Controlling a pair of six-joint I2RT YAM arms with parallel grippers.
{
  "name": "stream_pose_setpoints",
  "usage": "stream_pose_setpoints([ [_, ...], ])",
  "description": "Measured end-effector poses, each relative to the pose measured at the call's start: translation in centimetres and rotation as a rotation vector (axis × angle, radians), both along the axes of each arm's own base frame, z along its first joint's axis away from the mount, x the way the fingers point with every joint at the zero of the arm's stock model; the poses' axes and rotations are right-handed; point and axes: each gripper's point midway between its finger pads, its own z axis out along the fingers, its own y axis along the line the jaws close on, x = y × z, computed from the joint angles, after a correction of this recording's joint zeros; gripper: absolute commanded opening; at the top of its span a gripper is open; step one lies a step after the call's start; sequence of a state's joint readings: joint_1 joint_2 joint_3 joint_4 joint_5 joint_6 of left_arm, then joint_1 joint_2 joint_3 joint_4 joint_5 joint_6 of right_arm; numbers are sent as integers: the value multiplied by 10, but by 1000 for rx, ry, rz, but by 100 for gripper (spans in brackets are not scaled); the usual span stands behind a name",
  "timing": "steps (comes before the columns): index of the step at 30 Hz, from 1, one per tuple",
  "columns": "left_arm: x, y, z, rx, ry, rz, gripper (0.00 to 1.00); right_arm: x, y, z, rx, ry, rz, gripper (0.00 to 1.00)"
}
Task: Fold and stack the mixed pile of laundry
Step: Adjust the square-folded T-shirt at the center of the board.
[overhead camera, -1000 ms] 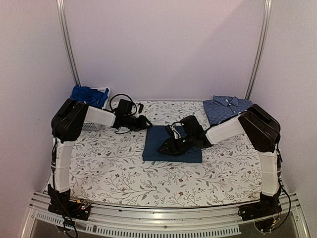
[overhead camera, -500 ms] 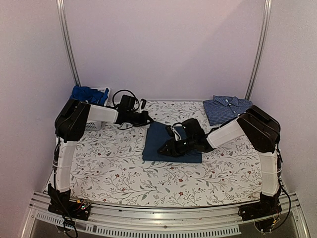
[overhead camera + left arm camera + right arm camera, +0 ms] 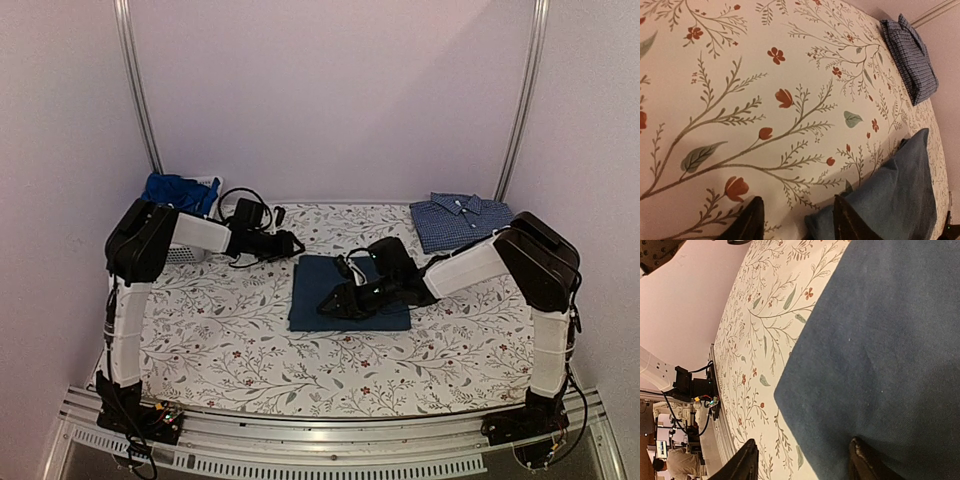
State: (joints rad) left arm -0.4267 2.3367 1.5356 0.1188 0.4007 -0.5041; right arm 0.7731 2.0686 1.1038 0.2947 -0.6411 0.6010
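Here's where we're at with the laundry. The dark navy T-shirt (image 3: 375,300) is folded into a tidy rectangle in the middle of the overhead frame, flat on the floral tablecloth (image 3: 220,330). It's a touch wider than deep, so its long axis runs left to right.

The right gripper (image 3: 335,300) reaches in from the right, across the shirt, and hangs over its lower-left part. In its wrist view the jaws are spread with nothing between them, one finger over the navy cloth and the other over the tablecloth, so they straddle the shirt's edge. We can't tell if they're touching the fabric.

The left gripper (image 3: 290,243) sits just off the shirt's upper-left corner. Its jaws are also apart and empty, with the navy edge right beside one finger (image 3: 845,220).

What matters for the next bit, we reckon, is that the blue checked shirt (image 3: 455,218) lies folded in the upper right, up and right of the navy one. That's the right arm's side, so carrying the navy over looks like its job. The royal-blue garment (image 3: 178,190) waits in the upper left, nearer the left arm.
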Motion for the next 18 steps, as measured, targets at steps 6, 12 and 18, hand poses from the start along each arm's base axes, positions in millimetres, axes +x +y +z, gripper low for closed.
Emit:
stream_pose_setpoints([
  [6,-34,21,52,21,-61,1,64,-8,-18,61,47,-39,5,69],
  [12,-89,-16,121,-101,-190,-137,64,17,-52,93,113,-93,-70,69],
  [18,-175,-83,86,-212,-76,-364,64,6,-84,36,84,54,-117,69],
])
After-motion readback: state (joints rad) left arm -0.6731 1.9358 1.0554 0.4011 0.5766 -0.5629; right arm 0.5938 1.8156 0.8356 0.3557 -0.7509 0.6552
